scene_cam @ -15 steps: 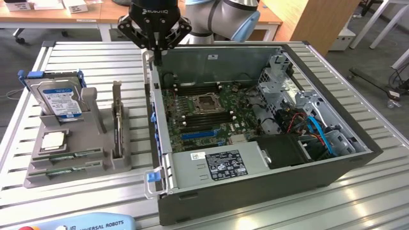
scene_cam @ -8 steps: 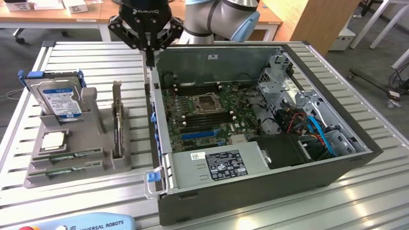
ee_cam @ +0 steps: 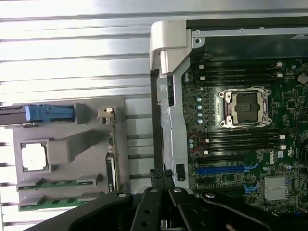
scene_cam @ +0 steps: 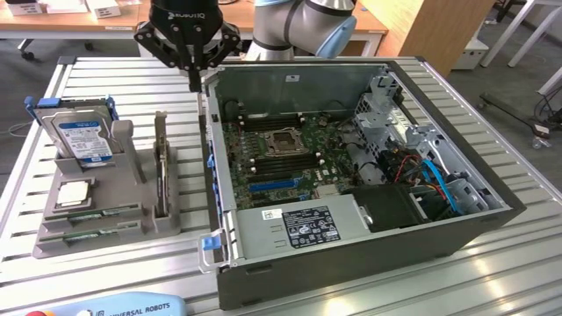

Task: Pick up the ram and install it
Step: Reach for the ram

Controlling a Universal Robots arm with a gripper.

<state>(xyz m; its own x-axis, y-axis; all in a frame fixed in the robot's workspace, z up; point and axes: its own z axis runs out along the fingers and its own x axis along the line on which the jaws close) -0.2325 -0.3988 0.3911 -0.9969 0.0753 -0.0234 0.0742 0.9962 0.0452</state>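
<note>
The ram, two thin green sticks, lies in the grey tray, beside a hard drive, a processor and an expansion card standing on edge. My gripper hangs with jaws pinched together on nothing at the open computer case's wall. Everything sits on a slatted metal table, with wooden desks behind.

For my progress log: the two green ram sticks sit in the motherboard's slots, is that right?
Not quite. The two green ram sticks lie in the gray tray, not in the motherboard's slots, which look empty. The wrist view shows this.
</note>
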